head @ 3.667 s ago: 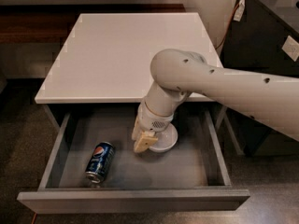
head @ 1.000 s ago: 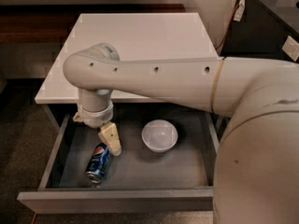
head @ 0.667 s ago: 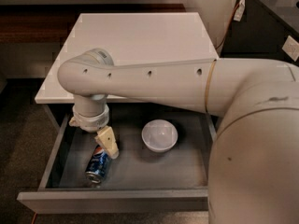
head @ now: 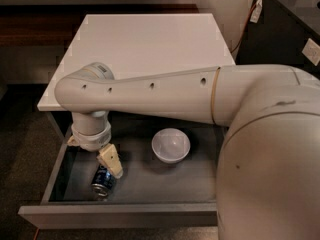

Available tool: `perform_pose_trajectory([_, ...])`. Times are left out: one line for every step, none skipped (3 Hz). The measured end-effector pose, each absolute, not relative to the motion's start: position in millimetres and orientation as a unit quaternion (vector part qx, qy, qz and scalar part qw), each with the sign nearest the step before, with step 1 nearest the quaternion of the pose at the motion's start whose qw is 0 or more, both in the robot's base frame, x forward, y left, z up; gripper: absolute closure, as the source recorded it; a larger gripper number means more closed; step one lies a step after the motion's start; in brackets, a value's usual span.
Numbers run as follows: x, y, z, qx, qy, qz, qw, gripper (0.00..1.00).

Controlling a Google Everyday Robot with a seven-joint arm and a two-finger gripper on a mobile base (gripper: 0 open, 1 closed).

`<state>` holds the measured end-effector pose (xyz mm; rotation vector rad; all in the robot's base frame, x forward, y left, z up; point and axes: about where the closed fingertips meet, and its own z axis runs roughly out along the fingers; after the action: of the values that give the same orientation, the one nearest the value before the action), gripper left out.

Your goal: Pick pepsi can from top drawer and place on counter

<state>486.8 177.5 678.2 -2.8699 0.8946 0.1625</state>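
The pepsi can (head: pixel 103 182) lies on its side at the front left of the open top drawer (head: pixel 120 216), a dark blue can with a silver end toward me. My gripper (head: pixel 106 160) hangs from the big white arm inside the drawer, just above and touching or nearly touching the can's far end, which it partly hides. The white counter (head: pixel 150 39) above the drawer has nothing on it.
A white bowl (head: pixel 171 145) stands upright in the middle of the drawer, to the right of the gripper. My arm (head: pixel 165 96) crosses over the drawer's back edge and fills the right side. A dark brown ledge (head: pixel 40 24) runs behind the counter.
The arm swung from the bowl at the drawer's middle to the left side. In the last second the gripper has shifted slightly further left and down over the can.
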Motion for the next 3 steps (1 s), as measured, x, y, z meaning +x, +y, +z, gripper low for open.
perform_pose_trajectory([480,180,667,-0.954,0.287,0.063,0.061,0.0])
perform_pose_trajectory([476,179,656,-0.955,0.284,0.07,0.052,0.0])
perform_pose_trajectory([474,171,647,-0.953,0.289,0.075,0.042,0.0])
